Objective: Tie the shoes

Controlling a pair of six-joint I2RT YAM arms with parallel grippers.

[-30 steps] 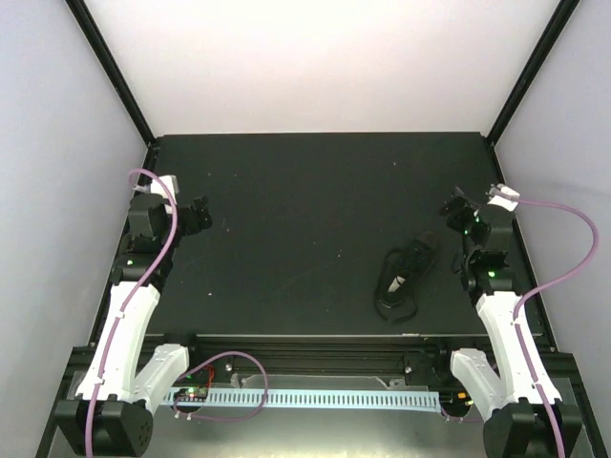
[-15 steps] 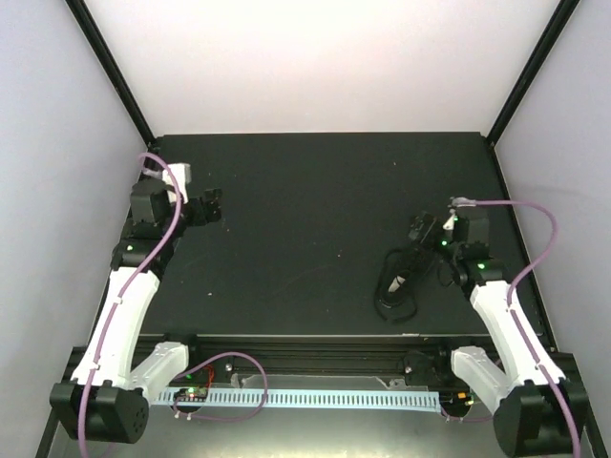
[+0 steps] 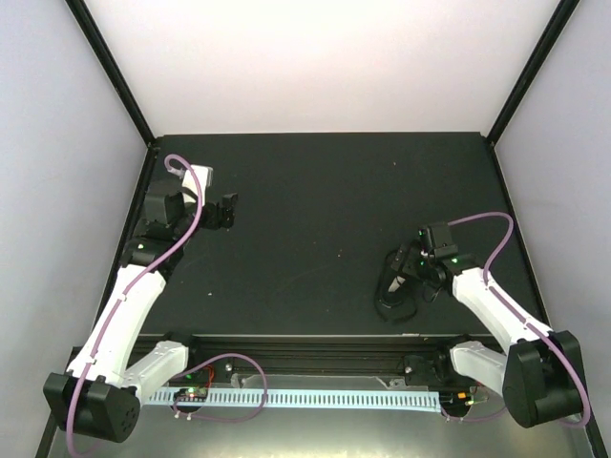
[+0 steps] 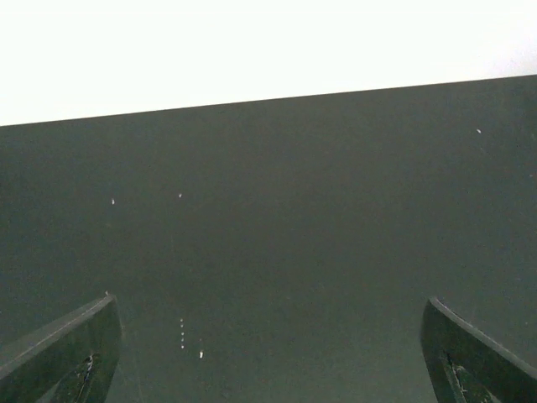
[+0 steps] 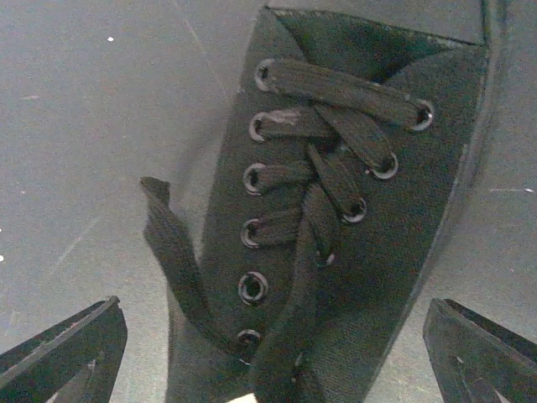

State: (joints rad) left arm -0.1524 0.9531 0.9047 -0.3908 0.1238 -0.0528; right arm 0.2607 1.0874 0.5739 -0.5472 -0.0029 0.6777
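Black on black made the top view hard for you: the shoe (image 3: 399,286) lay on the table (image 3: 305,191) toward the near right, with the right gripper (image 3: 417,267) low over it and the left gripper (image 3: 227,210) well apart at the far left. In the left wrist view, that gripper's fingers (image 4: 67,353) stood spread over bare table. In the right wrist view, the fingers (image 5: 71,348) stood spread too, flanking the eyelets (image 5: 254,179) and holding nothing, while a loose lace (image 5: 172,243) trailed to the left. You risked pinching the crossed lacing instead of that loose end, since both look alike. Coming in too low could also have shoved the shoe.
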